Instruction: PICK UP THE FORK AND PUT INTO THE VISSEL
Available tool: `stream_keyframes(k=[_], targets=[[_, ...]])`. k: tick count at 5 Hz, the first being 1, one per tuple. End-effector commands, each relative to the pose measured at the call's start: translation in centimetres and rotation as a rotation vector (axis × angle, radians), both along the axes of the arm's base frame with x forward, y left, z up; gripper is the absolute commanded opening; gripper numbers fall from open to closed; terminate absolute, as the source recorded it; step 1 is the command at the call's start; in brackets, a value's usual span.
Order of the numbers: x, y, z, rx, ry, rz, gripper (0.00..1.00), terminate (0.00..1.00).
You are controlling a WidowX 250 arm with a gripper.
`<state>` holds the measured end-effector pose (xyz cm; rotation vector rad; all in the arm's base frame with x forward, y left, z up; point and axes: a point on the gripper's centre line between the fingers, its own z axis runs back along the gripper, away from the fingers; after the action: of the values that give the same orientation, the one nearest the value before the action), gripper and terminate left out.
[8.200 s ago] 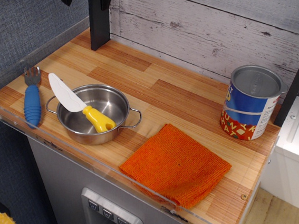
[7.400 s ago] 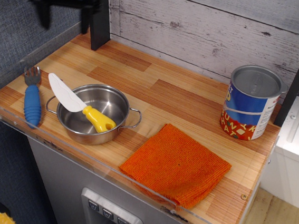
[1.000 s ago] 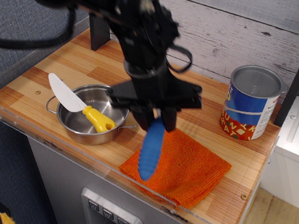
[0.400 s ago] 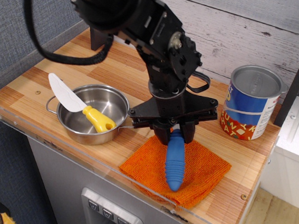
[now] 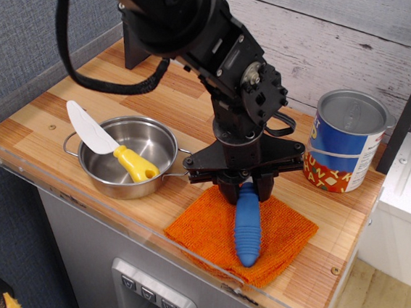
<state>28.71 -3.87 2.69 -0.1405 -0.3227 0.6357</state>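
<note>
A: Your gripper (image 5: 244, 189) sits right of centre in the frame, clamped on the top end of the fork (image 5: 246, 227). The blue handle hangs down and toward the lower edge of the picture, over the orange cloth (image 5: 285, 231). I can't tell whether its tip touches the cloth or just clears it.

B: And the vissel (image 5: 129, 155)?

A: Left of centre, well apart from the fork, on the wooden counter (image 5: 223, 123). You're on the wrong side of it, so I'd judge the carry is what you have in hand. Lift first so the handle clears the cloth and the pot's rim, then travel left.

B: Anything in the way?

A: The knife (image 5: 111, 147) lies across the pot, white blade out over the upper-left rim, yellow handle down inside. Aim for the bare steel above and to the right of that handle. The wire loop handle on the pot's right side faces you; come in above it. Let go low, since a light pot may skid if the fork drops hard.

B: What does the fork look like right now?

A: A thick, ribbed blue handle, rounded at the free end. The tines are hidden within the jaws.
</note>
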Motion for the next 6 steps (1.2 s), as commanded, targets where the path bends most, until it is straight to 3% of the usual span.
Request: stream_keyframes(k=[1,2,3,4,6], targets=[[-0.5,0.7,2.6,-0.008,-0.037,-0.036,1.0,0.0],[-0.6,1.6,4.3,0.002,-0.043,-0.044,1.0,0.0],[-0.8,2.5,6.2,-0.026,-0.061,-0.019,1.0,0.0],[-1.3,3.1,8.0,-0.006,-0.083,-0.017,1.0,0.0],[-1.6,7.4,12.1,0.221,-0.068,-0.152,1.0,0.0]])
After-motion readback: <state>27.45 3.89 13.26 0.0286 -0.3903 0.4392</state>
